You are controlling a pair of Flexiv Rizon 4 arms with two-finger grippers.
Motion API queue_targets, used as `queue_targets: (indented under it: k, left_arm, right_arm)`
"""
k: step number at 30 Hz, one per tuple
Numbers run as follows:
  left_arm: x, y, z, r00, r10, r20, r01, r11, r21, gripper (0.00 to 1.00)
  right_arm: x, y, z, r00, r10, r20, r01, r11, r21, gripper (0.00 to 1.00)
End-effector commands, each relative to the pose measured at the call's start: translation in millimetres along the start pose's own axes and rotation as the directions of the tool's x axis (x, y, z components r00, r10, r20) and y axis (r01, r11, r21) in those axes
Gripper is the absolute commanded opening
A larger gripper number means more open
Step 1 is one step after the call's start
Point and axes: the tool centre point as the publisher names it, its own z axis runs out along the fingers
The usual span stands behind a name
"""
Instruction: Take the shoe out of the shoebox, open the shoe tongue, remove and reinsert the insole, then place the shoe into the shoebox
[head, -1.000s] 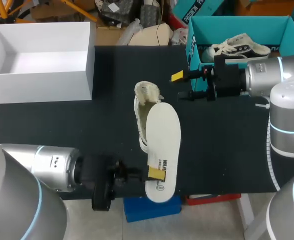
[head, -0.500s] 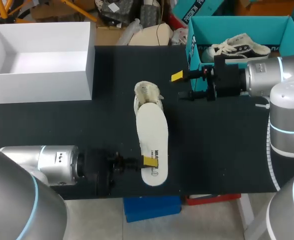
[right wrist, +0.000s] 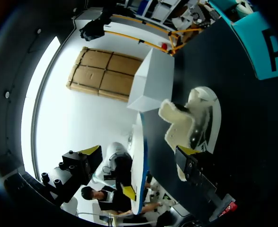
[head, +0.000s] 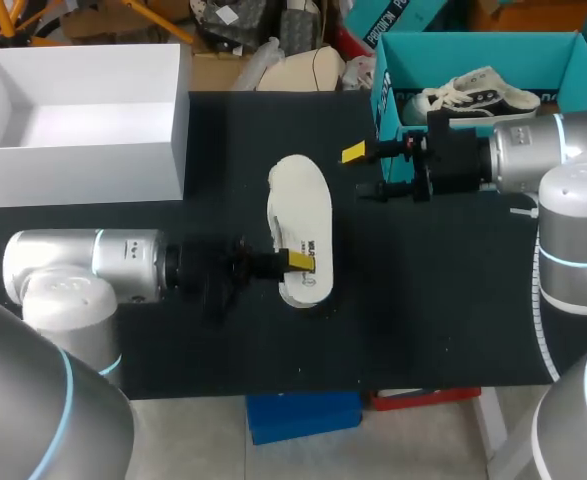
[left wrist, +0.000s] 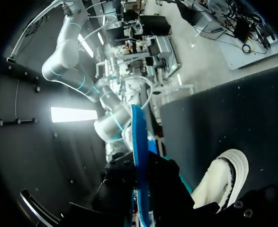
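The insole is held over the shoe, clamped by the left gripper; the right gripper is held wide open and empty beside the shoe.

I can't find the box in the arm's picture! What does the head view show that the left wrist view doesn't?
Only the head view shows the white shoebox and the white top face of the insole. Only the left wrist view shows the insole's blue underside, seen edge-on. Both show the insole, the shoe beside or under it, and the black table.
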Motion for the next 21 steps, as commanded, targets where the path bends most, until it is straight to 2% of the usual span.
queue_targets:
  k: [1,5,21]
  left_arm:
    - [5.7,35.6,15.4,1.0,0.006,0.006,-0.006,1.0,0.011,0.0]
    - [6.1,41.2,16.7,1.0,0.002,0.013,-0.002,1.0,0.01,0.0]
    - [6.1,41.2,17.0,1.0,-0.009,0.018,0.008,1.0,0.014,0.0]
  right_arm:
    - [-0.3,-0.8,1.7,1.0,0.0,0.001,0.0,1.0,-0.004,1.0]
    - [-0.3,-0.8,1.7,1.0,0.0,0.001,0.0,1.0,-0.004,1.0]
    - [-0.3,-0.8,1.7,1.0,0.0,0.001,0.0,1.0,-0.004,1.0]
